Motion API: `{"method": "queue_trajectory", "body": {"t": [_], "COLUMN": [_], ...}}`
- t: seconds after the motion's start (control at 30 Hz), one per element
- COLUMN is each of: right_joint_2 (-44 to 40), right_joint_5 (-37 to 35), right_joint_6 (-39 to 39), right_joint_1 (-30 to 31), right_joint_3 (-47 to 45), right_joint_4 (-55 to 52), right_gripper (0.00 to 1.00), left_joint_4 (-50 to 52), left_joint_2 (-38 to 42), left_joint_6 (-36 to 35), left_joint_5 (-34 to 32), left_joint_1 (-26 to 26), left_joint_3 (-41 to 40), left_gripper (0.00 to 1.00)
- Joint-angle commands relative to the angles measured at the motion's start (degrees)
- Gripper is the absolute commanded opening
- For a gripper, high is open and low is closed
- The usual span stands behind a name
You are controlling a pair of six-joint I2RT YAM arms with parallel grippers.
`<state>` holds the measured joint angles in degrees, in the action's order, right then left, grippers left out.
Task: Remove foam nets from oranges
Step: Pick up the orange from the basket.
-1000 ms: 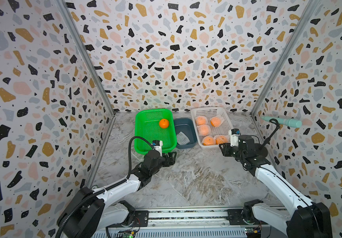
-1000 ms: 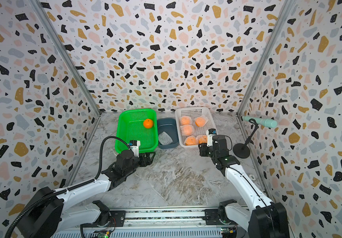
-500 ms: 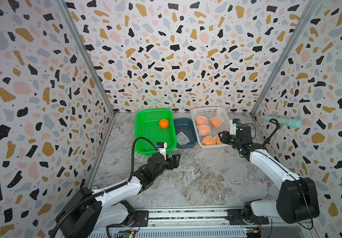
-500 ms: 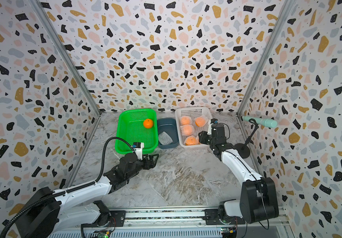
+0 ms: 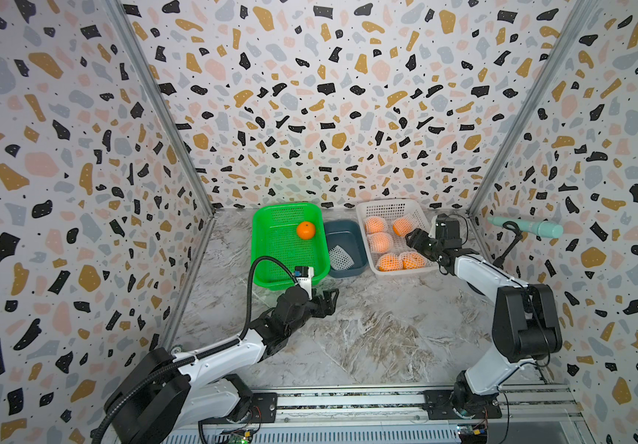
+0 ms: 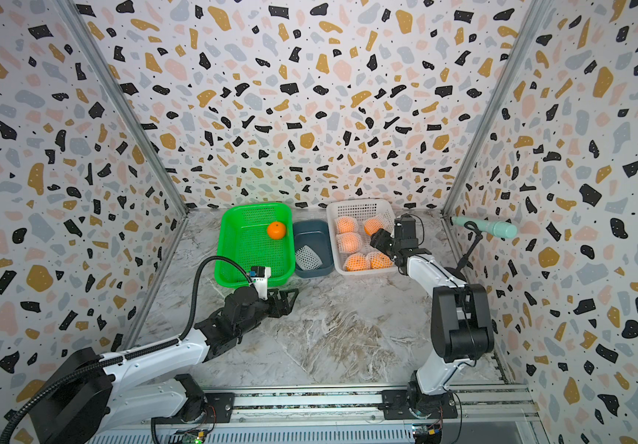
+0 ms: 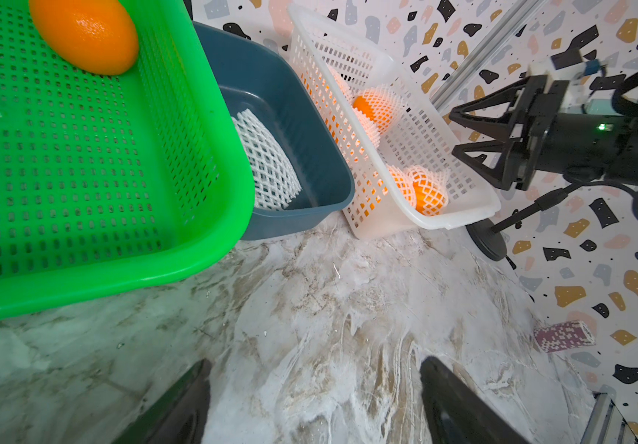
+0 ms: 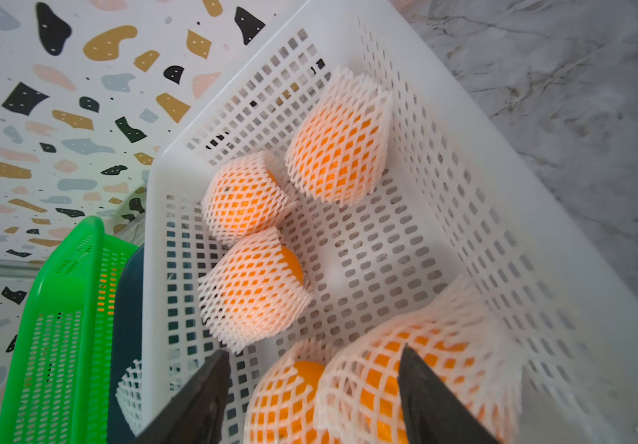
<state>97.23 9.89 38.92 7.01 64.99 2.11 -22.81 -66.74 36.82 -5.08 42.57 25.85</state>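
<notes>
left gripper (image 5: 329, 301): jaws apart, empty, over table (image 5: 367, 326) just before green basket (image 5: 256, 246) near right corner | right gripper (image 8: 314, 350): jaws apart, empty, over white basket (image 5: 390, 203) right edge | oranges (image 5: 381, 242): five netted, in white basket at table's far edge | bare orange (image 5: 305, 230): green basket, far right corner | net (image 5: 340, 257): loose in bin (image 5: 344, 230) between baskets

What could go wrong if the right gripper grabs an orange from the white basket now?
1. The open right gripper hangs over an orange and its neighbour, their nets touching; closing may snag both.
2. The nets are open at the ends, so pinching mesh alone might let the fruit slip out.
3. The gripper reaches in over the basket rim and could nudge it.
</notes>
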Motion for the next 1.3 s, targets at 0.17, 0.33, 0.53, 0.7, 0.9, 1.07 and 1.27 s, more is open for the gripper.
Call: {"method": "queue_trajectory", "body": {"t": [0.17, 0.33, 0.53, 0.7, 0.9, 1.07, 1.27], "right_joint_2": [9.82, 14.57, 19.0, 21.19, 22.93, 24.63, 26.78], "right_joint_5": [0.92, -0.72, -3.3, -4.94, -6.26, -6.36, -5.76], "right_joint_6": [5.76, 6.77, 7.46, 8.97, 10.47, 10.78, 11.09], "right_joint_1": [-0.14, 0.46, 1.49, 1.78, 1.78, 1.7, 1.44], "right_joint_3": [12.46, 17.2, 22.44, 24.5, 25.84, 27.74, 30.24], "right_joint_4": [-3.27, -4.5, -7.55, -8.49, -8.81, -8.88, -9.13], "right_gripper": [0.77, 0.8, 0.83, 0.83, 0.85, 0.87, 0.9], "left_joint_4": [-0.66, 0.34, 0.62, 0.48, 0.57, 0.92, 1.27], "left_joint_2": [2.45, 2.78, 3.18, 3.39, 3.94, 4.59, 5.56], "left_joint_6": [-0.73, -1.34, -1.35, -1.4, -1.31, -1.4, -1.31], "left_joint_5": [-0.72, -0.81, -0.63, -0.63, -0.54, -0.63, -0.98], "left_joint_1": [0.5, 0.5, 0.44, 0.48, 0.5, 0.5, 0.46], "left_joint_3": [-0.32, -0.09, -0.18, -0.63, -1.23, -1.54, -2.03], "left_gripper": [0.86, 0.86, 0.86, 0.86, 0.86, 0.86, 0.86]}}
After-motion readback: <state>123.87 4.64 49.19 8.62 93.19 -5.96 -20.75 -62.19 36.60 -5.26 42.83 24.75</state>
